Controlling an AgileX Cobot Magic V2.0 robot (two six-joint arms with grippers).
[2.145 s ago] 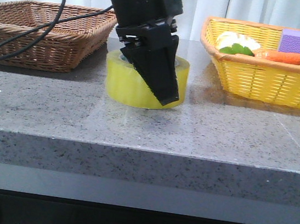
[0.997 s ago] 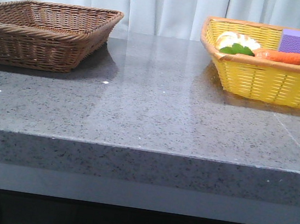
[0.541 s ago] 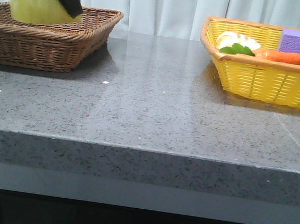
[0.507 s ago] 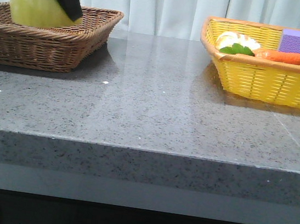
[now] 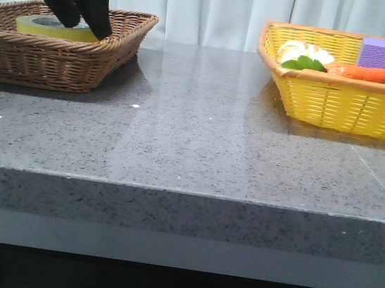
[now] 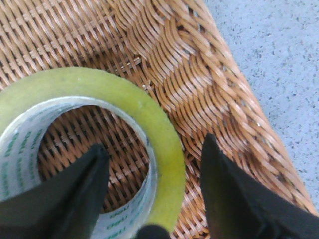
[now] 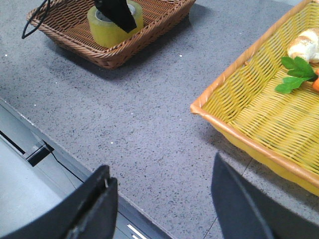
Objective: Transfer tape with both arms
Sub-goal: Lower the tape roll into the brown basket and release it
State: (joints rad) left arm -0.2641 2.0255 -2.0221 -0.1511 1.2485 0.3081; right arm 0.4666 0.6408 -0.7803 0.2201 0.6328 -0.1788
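Observation:
The tape [image 5: 48, 25], a wide yellow roll with a white core printed in green, lies flat inside the brown wicker basket [image 5: 61, 63] at the far left. My left gripper [image 5: 87, 25] hangs over it, open. In the left wrist view one finger is inside the core and the other outside the tape [image 6: 99, 84], with a gap on each side of the roll's wall at my left gripper [image 6: 154, 147]. The right wrist view shows the tape [image 7: 102, 27] in the basket from afar. My right gripper [image 7: 162, 174] is open and empty above the table's front edge.
A yellow wicker basket [image 5: 340, 99] at the far right holds a purple block [image 5: 381, 51], a carrot [image 5: 365, 72], green leaves and a pale item. The grey speckled table [image 5: 200, 138] lies between the two baskets. A black cable [image 7: 35, 20] trails by the brown basket.
The left gripper lifted the tape from mid-table, carried it left and lowered it into the brown basket. Its fingers now stand off the roll's wall.

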